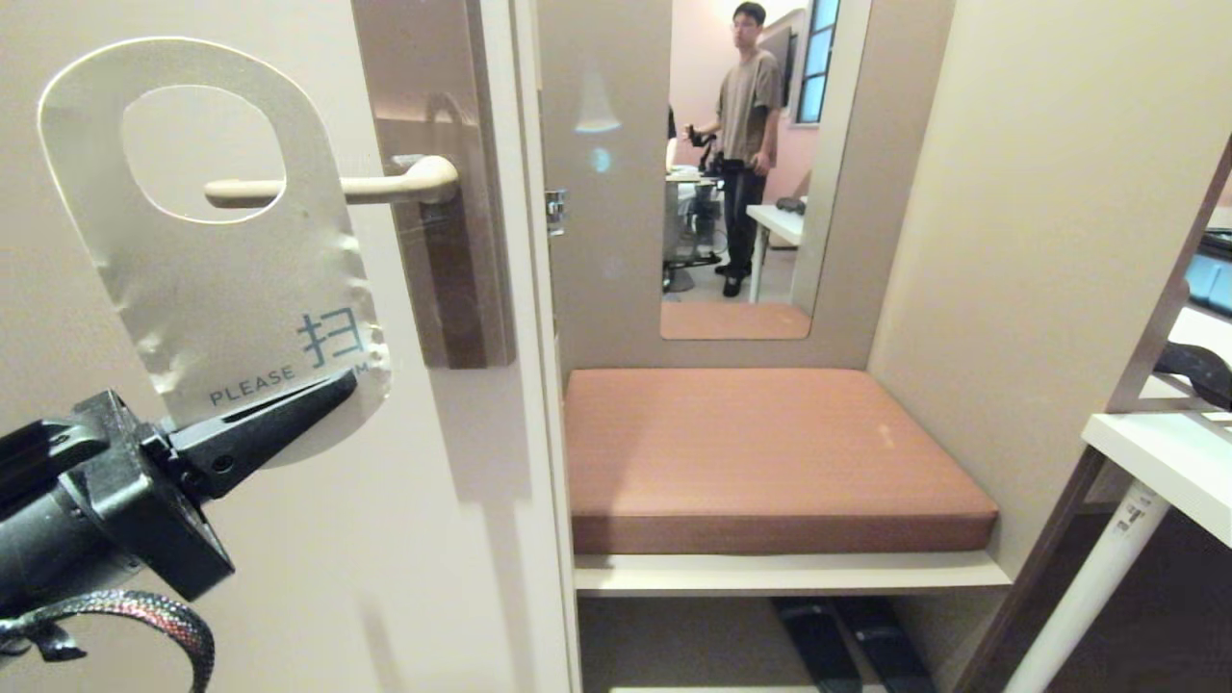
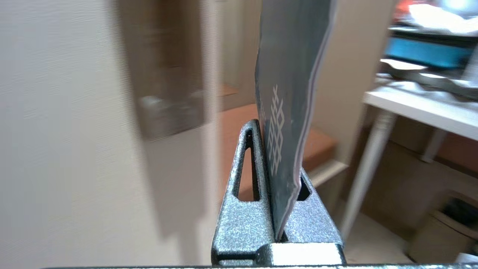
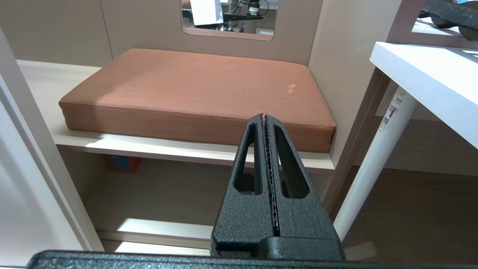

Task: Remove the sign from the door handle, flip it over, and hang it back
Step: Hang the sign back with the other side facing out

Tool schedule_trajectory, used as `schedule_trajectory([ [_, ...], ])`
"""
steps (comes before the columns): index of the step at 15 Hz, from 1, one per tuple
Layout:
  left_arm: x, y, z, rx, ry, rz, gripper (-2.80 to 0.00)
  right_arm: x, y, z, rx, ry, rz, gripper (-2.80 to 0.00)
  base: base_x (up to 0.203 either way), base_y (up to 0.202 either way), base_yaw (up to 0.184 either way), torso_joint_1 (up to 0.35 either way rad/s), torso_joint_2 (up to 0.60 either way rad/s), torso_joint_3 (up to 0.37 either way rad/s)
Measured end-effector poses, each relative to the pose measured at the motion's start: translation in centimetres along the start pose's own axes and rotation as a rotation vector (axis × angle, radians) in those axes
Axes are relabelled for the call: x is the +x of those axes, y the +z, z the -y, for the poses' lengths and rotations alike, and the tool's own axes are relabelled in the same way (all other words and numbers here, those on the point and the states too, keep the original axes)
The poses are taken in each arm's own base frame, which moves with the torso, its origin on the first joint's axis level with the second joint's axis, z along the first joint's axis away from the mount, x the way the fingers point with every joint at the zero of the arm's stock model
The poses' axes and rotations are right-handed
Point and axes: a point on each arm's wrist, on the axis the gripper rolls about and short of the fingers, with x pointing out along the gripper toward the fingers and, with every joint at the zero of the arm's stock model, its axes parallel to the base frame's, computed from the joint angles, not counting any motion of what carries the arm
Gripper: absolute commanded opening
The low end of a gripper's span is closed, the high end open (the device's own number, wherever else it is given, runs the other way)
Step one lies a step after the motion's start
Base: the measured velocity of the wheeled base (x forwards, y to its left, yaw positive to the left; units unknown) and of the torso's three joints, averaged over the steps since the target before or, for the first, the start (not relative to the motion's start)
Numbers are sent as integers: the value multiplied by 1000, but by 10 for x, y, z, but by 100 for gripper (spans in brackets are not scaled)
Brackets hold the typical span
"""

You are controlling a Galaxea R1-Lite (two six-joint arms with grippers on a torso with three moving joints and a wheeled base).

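- One left end effector [image 1: 327,390] grips the sign [image 1: 221,250] by its lower edge; the door handle [image 1: 337,188] shows behind its oval hole.
- Right end effector [image 3: 264,117] is closed, empty, near the cushion [image 1: 770,452].

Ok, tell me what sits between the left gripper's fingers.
The sign's lower edge, clamped by the left gripper, its slate-blue face showing in the left wrist view.

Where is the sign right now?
In the head view the sign is at the left, against the door, its oval hole in front of the tip of the handle, its lower end clamped in the left gripper.
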Motion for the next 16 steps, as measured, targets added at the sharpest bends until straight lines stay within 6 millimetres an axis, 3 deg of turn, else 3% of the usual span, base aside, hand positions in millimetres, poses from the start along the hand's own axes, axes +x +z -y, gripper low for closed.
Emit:
schedule_trajectory([
  [5, -8, -4, -23, 12, 166, -8, -280, 0, 0, 0, -1, -1, 0, -280, 0, 0, 0, 0, 0, 0],
  [16, -21, -8, -50, 34, 379, -36, -280, 0, 0, 0, 1, 0, 0, -280, 0, 0, 0, 0, 0, 0],
])
